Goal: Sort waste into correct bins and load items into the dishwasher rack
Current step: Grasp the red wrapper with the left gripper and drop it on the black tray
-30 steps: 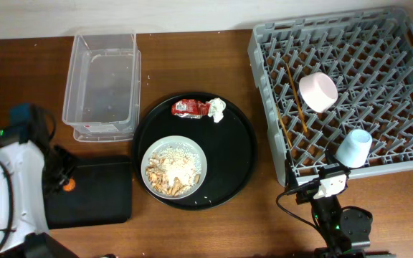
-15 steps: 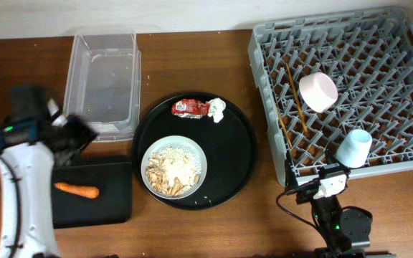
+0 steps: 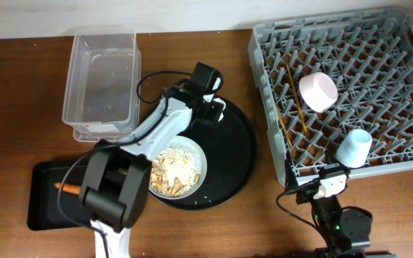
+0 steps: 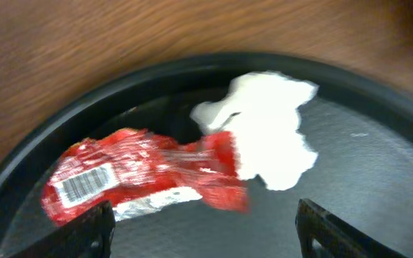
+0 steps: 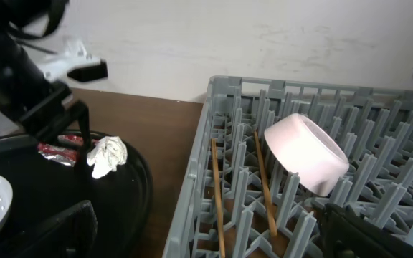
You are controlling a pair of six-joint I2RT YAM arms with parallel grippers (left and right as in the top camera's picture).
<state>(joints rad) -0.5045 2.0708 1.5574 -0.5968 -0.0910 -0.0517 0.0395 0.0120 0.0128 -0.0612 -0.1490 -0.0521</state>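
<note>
A: What sits nearest on the worktop (image 3: 20,72)?

B: The right arm (image 3: 335,222), at the near edge just in front of the rack (image 3: 400,86). Its wrist view shows the right jaws spread wide. One of the fingers (image 5: 63,229) is in each lower corner, and nothing is between them.

A: And on the left side?

B: The shallow black tray (image 3: 41,211) lies at the near left. The carrot (image 3: 67,188) is inside it, partly hidden by the left arm (image 3: 117,190).

A: Further in?

B: The plate (image 3: 201,175) rests on the near half of the round black tray (image 3: 239,154), with the rice scraps (image 3: 174,168) heaped on it.

A: Where does the left arm reach?

B: Past the plate's left edge to the far part of the round tray. The left jaws are wide open and hold nothing. They hang over the wrapper (image 4: 142,179) and the tissue (image 4: 271,136), which lie touching; the wrapper is on the left in the wrist view. I cannot tell whether the fingertips (image 4: 84,229) touch the tray.

A: And beyond that?

B: The clear tub (image 3: 102,79) stands at the far left, just beside the round tray's rim. At the right, in the rack, the cup (image 3: 353,148) is by the near edge. The bowl (image 3: 317,92) lies on its side further in. The chopsticks (image 3: 292,97) lie among the pegs just left of the bowl.
</note>
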